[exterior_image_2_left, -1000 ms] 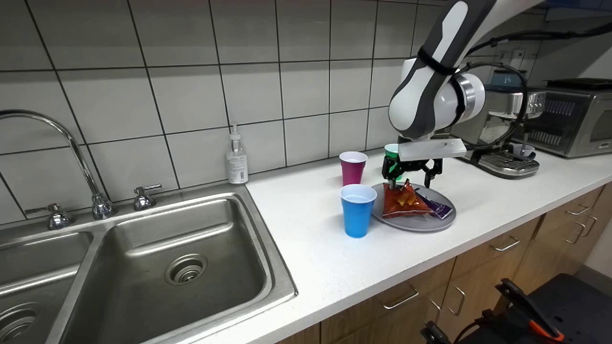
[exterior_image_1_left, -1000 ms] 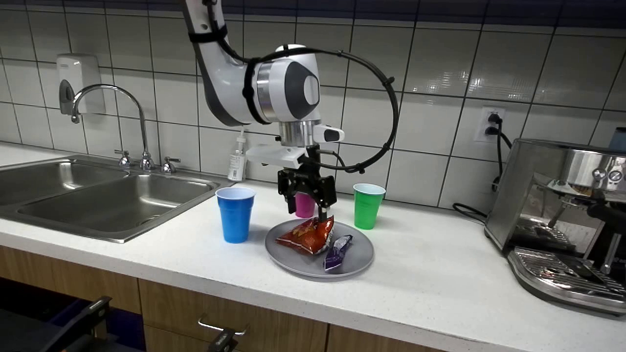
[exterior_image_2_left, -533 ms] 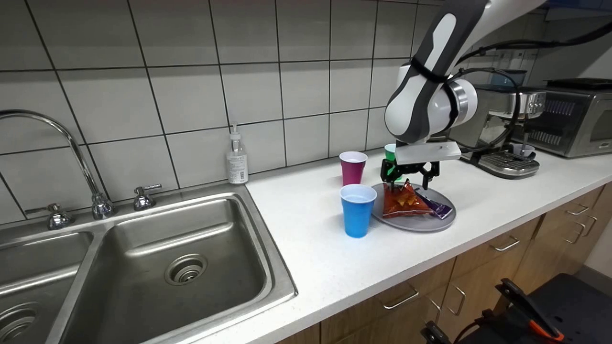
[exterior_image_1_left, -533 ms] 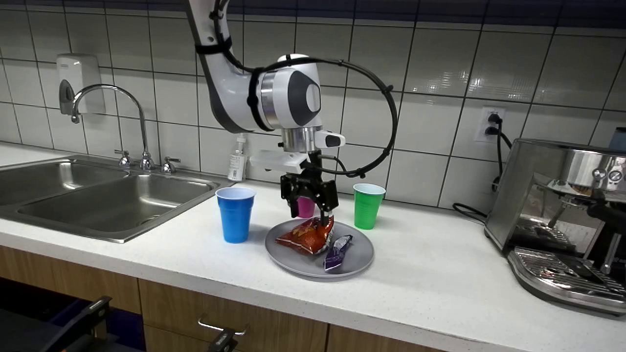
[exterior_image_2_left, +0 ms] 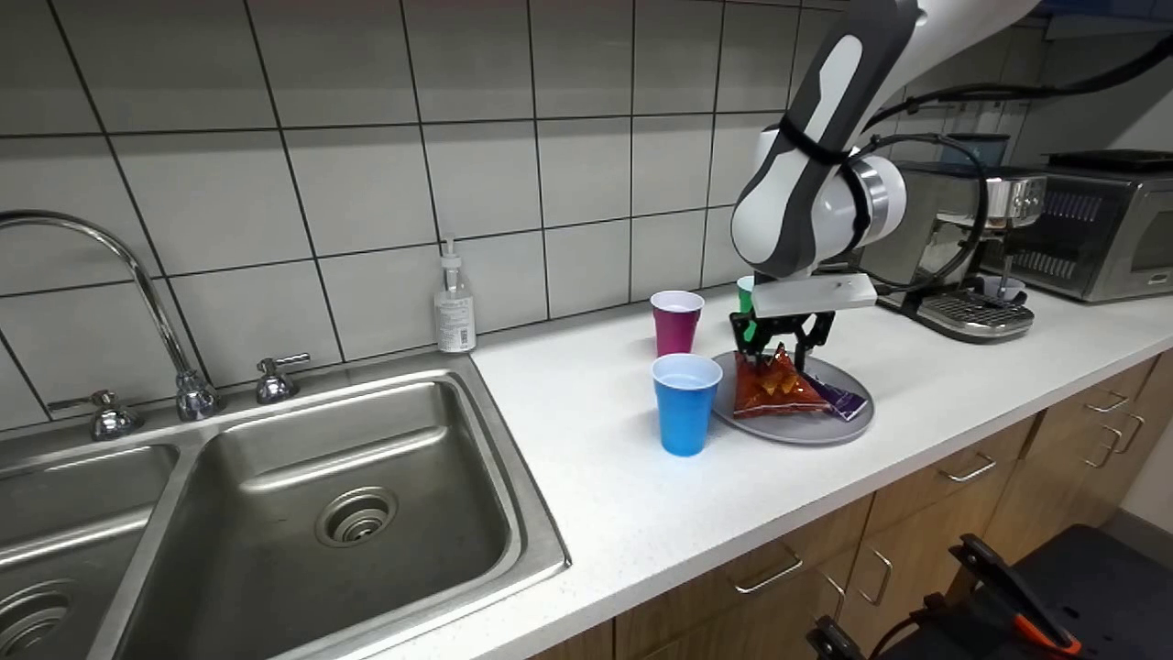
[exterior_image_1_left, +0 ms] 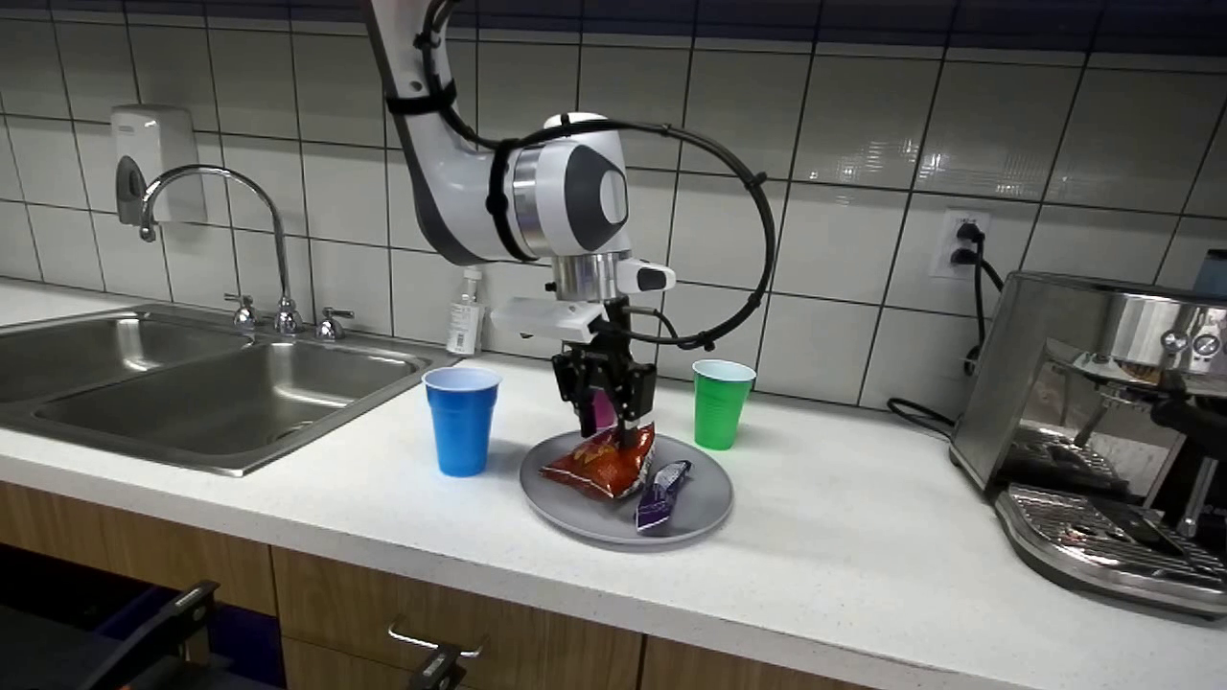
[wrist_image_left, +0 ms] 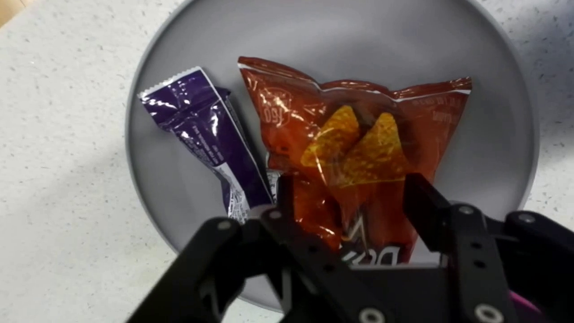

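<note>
The red chip bag (wrist_image_left: 354,150) lies just beneath the tool (wrist_image_left: 351,190) — its jaws apart.

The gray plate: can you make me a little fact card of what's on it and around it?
Dish: round gray plate on white counter
On it: red tortilla chip bag, purple snack packet
Jaws: apart, over the bag; can't tell if they touch it
Cups: blue cup, green cup, magenta cup, all upright
Farther off: steel double sink, espresso machine
</note>
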Tool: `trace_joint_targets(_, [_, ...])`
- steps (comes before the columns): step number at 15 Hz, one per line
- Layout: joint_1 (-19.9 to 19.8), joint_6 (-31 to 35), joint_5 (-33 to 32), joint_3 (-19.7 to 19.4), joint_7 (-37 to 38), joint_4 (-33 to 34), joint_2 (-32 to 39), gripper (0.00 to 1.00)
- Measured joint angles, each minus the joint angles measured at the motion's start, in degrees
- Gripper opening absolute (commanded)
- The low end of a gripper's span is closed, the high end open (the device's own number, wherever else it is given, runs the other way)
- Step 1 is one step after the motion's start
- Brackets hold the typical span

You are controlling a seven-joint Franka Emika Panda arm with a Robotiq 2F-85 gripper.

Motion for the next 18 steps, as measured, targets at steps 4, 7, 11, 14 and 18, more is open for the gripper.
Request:
trace_joint_targets(4, [0.0, 0.0, 0.2, 0.0, 0.0, 0.2, 0.1, 0.03])
trace_joint_targets(7, [0.0, 0.0, 0.4, 0.0, 0.0, 0.2, 0.1, 0.00])
trace_joint_targets(11, [0.0, 0.0, 0.4, -0.1, 0.0, 0.2, 0.1, 0.00])
trace_joint_targets(14, [0.1, 0.0, 0.5, -0.1, 0.0, 0.2, -0.2, 0.00])
trace_joint_targets(18, [0.6, 0.0, 0.9, 0.0, 0.0, -0.5, -2.8, 0.00])
